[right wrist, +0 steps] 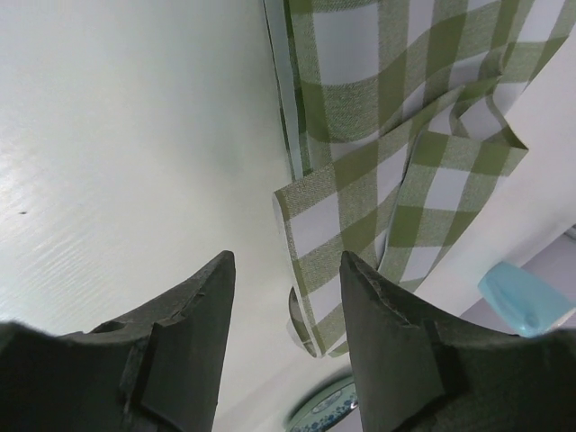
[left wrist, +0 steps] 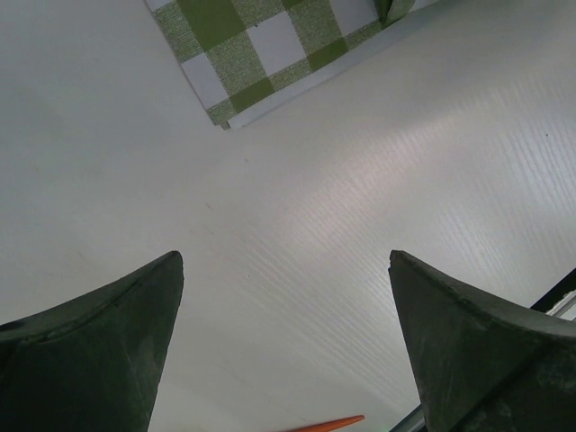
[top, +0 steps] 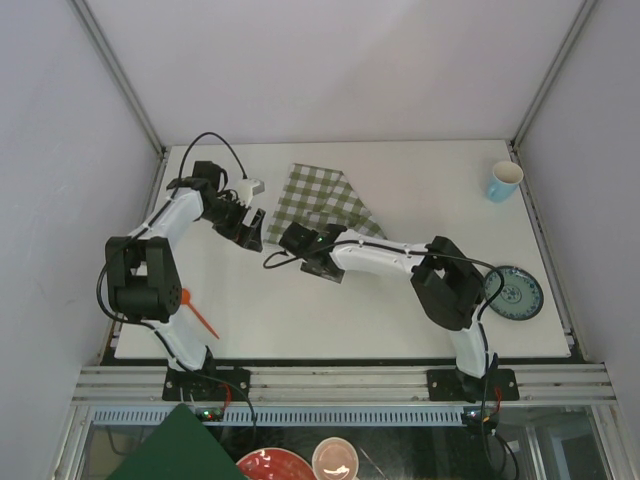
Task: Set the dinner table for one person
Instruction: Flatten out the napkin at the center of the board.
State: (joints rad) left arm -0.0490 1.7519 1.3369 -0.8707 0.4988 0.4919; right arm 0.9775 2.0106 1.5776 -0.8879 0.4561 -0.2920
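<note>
Two arms hang over the off-white surface [top: 400, 320] spreading beneath them: left pincer [left wrist: 286, 261] spread wide, right pincer [right wrist: 286, 261] parted, each grasping nothing. Laying the checked cloth [top: 325, 195] seems in hand; next probably means pinching its rumpled edge and flattening it.

Orange utensil [top: 203, 320] partly behind the left arm [top: 140, 275]; plate [top: 520, 295] partly under the right arm [top: 445, 285].
</note>
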